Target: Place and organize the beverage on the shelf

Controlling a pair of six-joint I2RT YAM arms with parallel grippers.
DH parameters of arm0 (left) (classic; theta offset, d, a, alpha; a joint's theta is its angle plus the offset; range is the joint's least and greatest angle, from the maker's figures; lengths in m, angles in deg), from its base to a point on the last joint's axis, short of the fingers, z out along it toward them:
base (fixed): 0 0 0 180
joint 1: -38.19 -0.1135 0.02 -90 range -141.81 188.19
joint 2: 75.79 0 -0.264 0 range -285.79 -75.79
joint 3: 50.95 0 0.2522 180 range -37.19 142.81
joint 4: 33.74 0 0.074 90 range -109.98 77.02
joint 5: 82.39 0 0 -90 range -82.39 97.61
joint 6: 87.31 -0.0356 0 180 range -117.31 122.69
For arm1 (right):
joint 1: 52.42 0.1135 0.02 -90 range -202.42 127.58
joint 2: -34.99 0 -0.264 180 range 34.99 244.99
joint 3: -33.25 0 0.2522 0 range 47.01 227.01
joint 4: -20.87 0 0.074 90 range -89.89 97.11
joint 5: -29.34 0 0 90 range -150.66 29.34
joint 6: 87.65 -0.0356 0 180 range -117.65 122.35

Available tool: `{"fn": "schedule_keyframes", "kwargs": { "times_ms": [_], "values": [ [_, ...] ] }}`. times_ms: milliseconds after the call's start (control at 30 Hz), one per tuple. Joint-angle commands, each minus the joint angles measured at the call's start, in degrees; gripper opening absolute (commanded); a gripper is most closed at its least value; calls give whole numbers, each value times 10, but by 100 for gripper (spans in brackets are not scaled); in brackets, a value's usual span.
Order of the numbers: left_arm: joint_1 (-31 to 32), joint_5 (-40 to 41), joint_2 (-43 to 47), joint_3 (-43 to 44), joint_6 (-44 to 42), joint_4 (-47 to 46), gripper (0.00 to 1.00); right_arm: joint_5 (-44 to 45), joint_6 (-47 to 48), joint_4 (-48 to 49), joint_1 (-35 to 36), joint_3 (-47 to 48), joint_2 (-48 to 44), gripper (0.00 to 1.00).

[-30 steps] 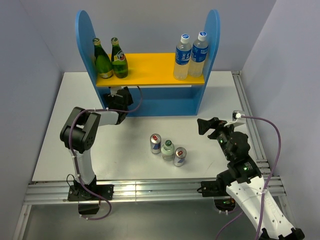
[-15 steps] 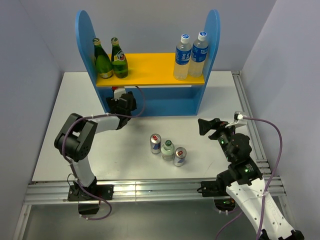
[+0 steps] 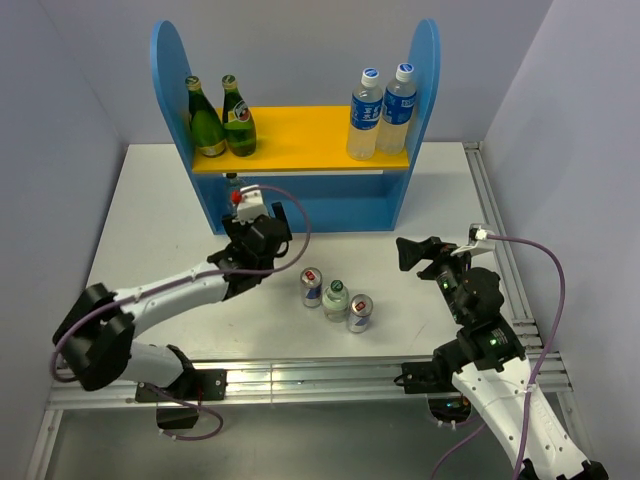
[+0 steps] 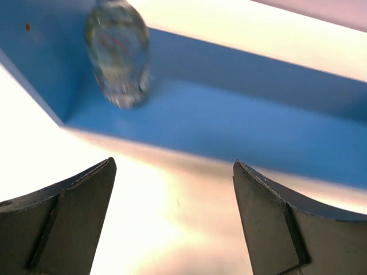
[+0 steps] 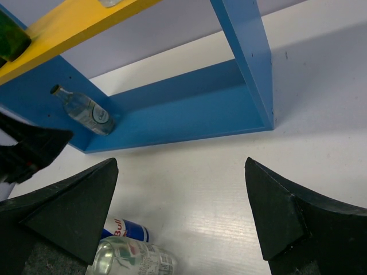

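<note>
The blue shelf (image 3: 420, 90) holds two dark green bottles (image 3: 222, 122) at the left end of its yellow board. One short clear bottle (image 4: 119, 54) stands in the left corner of the lower level; it also shows in the right wrist view (image 5: 86, 110). On the table stand two cans (image 3: 312, 287) (image 3: 359, 313) with another short clear bottle (image 3: 336, 300) between them. My left gripper (image 4: 173, 172) is open and empty, just in front of the shelf's lower level. My right gripper (image 5: 180, 163) is open and empty, right of the cans.
Two taller clear bottles with blue caps (image 3: 380, 112) stand at the right end of the yellow board. The left arm (image 3: 160, 295) stretches diagonally across the table's left half. A metal rail (image 3: 300, 378) runs along the near edge.
My left gripper has drawn back out of the shelf's lower level, toward the right and the table's middle, leaving the short clear bottle there. The right arm has barely moved.
</note>
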Motion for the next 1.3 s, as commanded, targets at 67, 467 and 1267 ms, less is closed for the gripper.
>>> {"fn": "schedule_keyframes", "kwargs": {
  "times_ms": [67,467,1267],
  "values": [
    [99,67,101,-18,126,217,88,2,-2,11,3,-3,-7,98],
    [444,106,213,-127,307,270,86,-1,-3,25,3,-6,8,98],
    [399,54,-118,-104,-25,-303,84,8,-1,11,3,-3,-2,98]
  ]
}}
